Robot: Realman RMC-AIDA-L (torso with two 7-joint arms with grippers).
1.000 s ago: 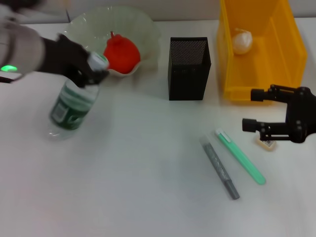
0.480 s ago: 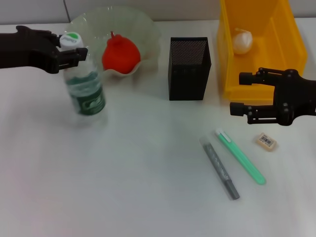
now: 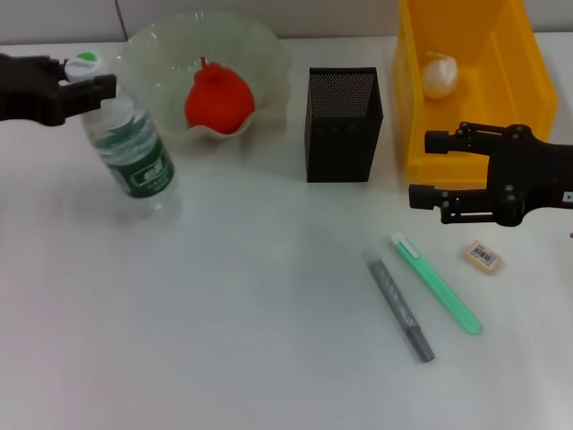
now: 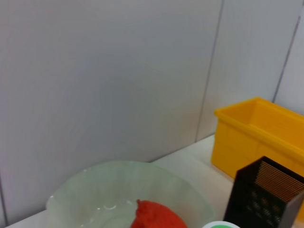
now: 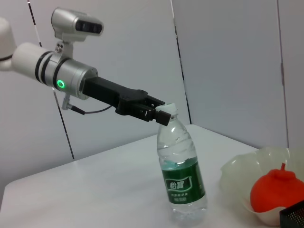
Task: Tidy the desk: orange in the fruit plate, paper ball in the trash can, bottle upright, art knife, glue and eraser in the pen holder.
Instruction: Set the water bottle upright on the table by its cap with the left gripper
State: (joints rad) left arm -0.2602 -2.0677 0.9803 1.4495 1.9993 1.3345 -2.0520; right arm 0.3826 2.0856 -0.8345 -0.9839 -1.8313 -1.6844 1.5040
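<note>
On the white counter (image 3: 224, 340) we note the largest item first: the yellow trash can (image 3: 501, 107) at the far right, with the paper ball (image 3: 440, 74) inside it. The fruit plate (image 3: 260, 54) stands at the far left-centre and holds the orange (image 3: 218, 98). The black mesh pen holder (image 3: 343, 125) stands between plate and trash can. The bottle (image 3: 130, 148) stands on its base, near upright and tilted slightly; we see the left gripper (image 3: 85, 85) closed on its cap. The right gripper (image 3: 428, 168) hovers in front of the trash can, jaws parted and empty. Nearer us lie the glue (image 3: 436, 283) and the art knife (image 3: 399, 305) side by side, apart. The eraser (image 3: 482, 256) lies just right of the glue.
</note>
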